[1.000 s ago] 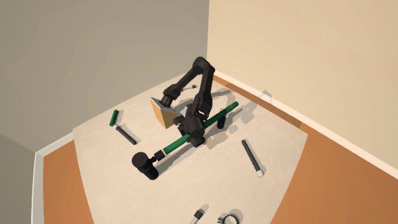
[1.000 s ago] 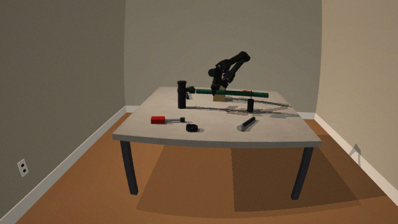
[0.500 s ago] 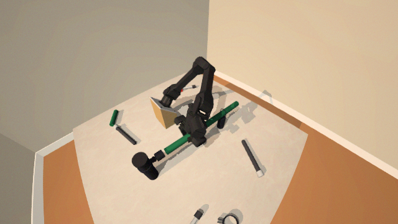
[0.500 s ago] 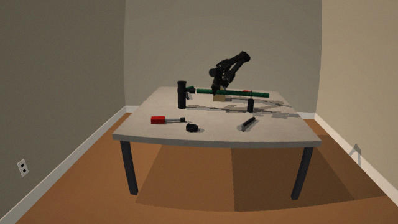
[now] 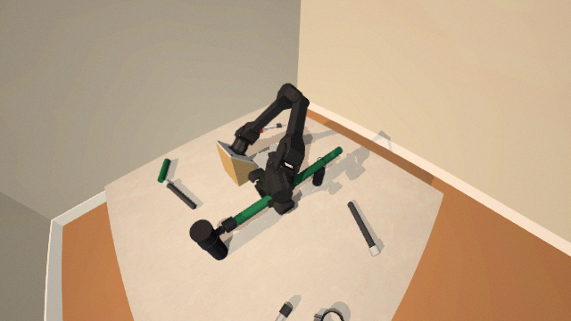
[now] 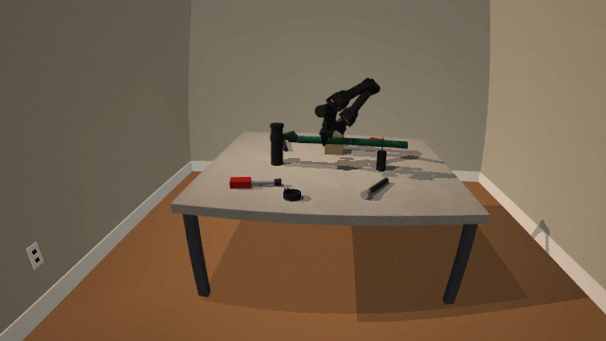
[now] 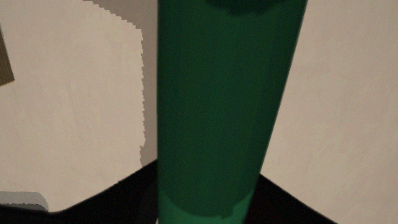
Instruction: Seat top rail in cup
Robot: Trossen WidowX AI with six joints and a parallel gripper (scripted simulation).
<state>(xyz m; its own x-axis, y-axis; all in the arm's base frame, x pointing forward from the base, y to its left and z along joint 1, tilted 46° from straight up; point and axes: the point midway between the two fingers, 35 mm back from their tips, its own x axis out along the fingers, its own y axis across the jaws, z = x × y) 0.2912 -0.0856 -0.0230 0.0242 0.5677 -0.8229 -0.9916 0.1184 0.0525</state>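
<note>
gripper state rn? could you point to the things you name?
Gripper (image 5: 277, 196) (image 6: 325, 141): closed on the green rail (image 5: 252, 210) (image 6: 366, 142) (image 7: 220, 100), partway along its length.

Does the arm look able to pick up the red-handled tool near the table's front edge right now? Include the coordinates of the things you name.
Probably not yet: its gripper (image 5: 282, 201) (image 6: 325, 142) is shut on the green rail (image 5: 253, 210) (image 6: 369, 142) (image 7: 220, 100), and the big post (image 5: 210, 241) (image 6: 276, 147) may hinder the approach.

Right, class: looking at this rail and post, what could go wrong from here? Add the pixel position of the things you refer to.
The long green rail (image 5: 253, 210) (image 6: 350, 141) (image 7: 220, 100) might catch the rim of the small black cup (image 5: 228, 224) (image 6: 293, 137) if slightly misaligned. The closed black gripper (image 5: 281, 196) (image 6: 326, 138) grips it mid-length, so pushing could tilt it.
</note>
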